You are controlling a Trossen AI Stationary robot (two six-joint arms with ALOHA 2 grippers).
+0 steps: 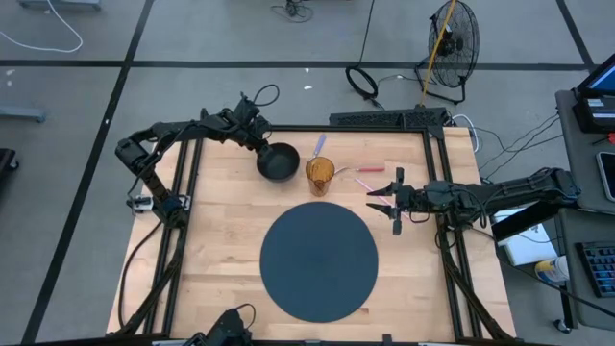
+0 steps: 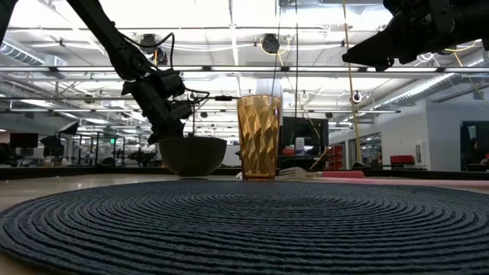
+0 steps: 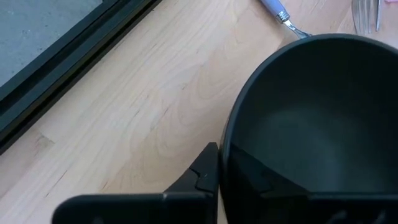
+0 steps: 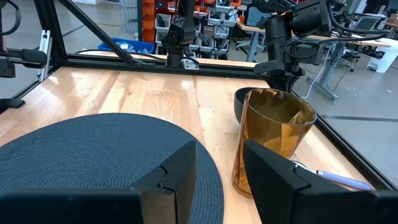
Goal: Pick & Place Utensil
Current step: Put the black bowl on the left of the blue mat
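The pink fork (image 1: 370,169) is lying on the wooden table (image 1: 221,240), just beside the amber cup (image 1: 320,174) on its right, and a spoon with a pale handle (image 1: 320,145) is lying behind the cup. The right gripper (image 1: 383,199) is hovering near the fork with its fingers spread apart, holding nothing. The left gripper (image 1: 261,144) is clenching its fingers on the rim of the black bowl (image 1: 279,161), left of the cup. The round dark mat (image 1: 319,261) is lying in front.
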